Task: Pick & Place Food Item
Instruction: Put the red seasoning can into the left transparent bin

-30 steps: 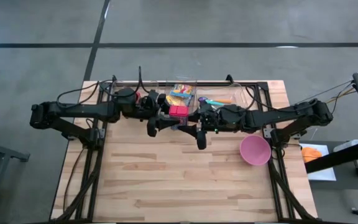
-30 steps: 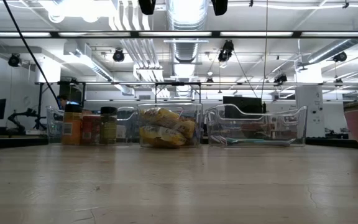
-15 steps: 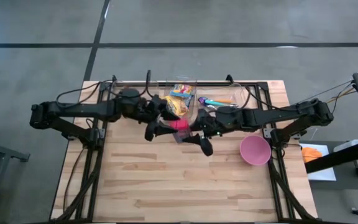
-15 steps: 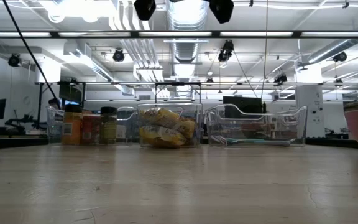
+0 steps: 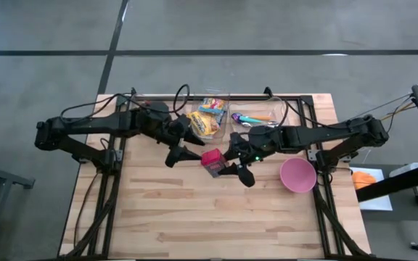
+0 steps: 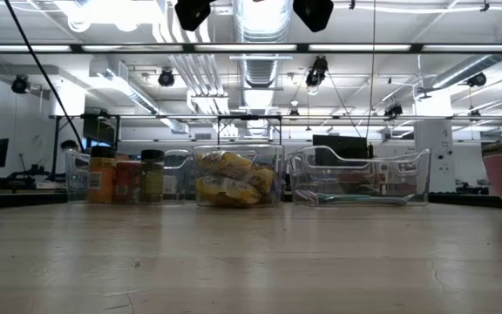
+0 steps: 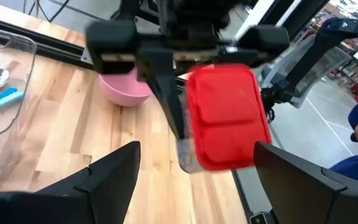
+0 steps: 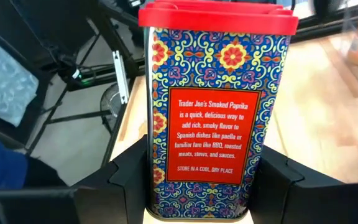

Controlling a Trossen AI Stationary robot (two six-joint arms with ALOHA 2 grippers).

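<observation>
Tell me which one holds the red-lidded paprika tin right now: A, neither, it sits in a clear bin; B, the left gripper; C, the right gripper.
C: the right wrist view shows the paprika tin clamped in the right gripper, while the left gripper stands open, apart from the tin, in its own wrist view.

Between the dark fingers of the right gripper (image 8: 197,186) stands a paprika tin (image 8: 215,106) with a plain red lid and sides in a blue, red and yellow floral tile pattern around a red label with white lettering. Just beyond that gripper sits a pink bowl (image 5: 297,175) on the pale, striped wooden table (image 5: 194,217). Behind the black left gripper (image 5: 182,148), a clear bin holds yellow packets (image 5: 204,122).
</observation>
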